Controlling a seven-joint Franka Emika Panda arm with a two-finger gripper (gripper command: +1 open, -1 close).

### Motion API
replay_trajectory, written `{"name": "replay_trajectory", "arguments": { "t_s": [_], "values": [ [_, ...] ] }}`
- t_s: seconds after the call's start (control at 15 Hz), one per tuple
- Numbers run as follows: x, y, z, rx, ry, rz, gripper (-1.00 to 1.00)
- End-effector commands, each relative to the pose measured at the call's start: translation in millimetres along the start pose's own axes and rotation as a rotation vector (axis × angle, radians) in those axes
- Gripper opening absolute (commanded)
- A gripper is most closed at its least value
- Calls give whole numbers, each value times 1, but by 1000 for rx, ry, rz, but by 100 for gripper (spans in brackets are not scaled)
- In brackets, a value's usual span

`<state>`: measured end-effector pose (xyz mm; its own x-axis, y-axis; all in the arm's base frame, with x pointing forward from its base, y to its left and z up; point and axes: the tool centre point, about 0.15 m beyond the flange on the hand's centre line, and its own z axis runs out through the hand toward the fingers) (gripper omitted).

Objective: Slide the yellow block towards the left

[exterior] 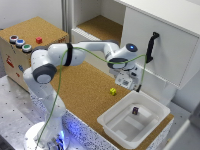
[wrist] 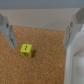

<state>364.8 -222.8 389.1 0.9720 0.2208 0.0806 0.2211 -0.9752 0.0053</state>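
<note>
Hovering over the cork-topped table (exterior: pixel 85 90), the gripper (exterior: pixel 129 80) hangs above and a little to the exterior view's right of the yellow block (exterior: pixel 113 91), not touching it. From the wrist view the fingers (wrist: pixel 6 29) stand spread wide, with the yellow block (wrist: pixel 26 49) on the cork between them but nearer one finger than the other — nothing is pinched.

The yellow block sits on open cork, just short of the white plastic bin (exterior: pixel 116 126), which holds the small dark purple cube (exterior: pixel 135 110). A small red cube (exterior: pixel 39 40) rests well apart on the cork-topped box with the coloured buttons (exterior: pixel 20 43), and a white cabinet with a black handle (exterior: pixel 151 47) stands behind the arm.

My reading is that the approach step is in hand and the slide itself is not yet begun. The next move seems to call for lowering until one finger, or both closed around the cube, meets its side, then drawing it steadily leftward across the cork. Being so small, the cube could tip or slip out from under a finger — a low, square contact looks wise.
</note>
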Motion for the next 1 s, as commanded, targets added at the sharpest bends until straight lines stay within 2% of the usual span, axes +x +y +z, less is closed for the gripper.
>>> {"name": "replay_trajectory", "arguments": {
  "t_s": [0.0, 0.67, 0.73, 0.8, 0.93],
  "values": [
    [-6, -29, 11, -164, -1, 33, 100],
    [-6, -29, 11, -164, -1, 33, 100],
    [-2, -16, 4, -48, -19, 23, 100],
    [4, -2, 17, -11, -64, 32, 100],
    [12, 16, 44, 58, -81, 43, 100]
  ]
}}
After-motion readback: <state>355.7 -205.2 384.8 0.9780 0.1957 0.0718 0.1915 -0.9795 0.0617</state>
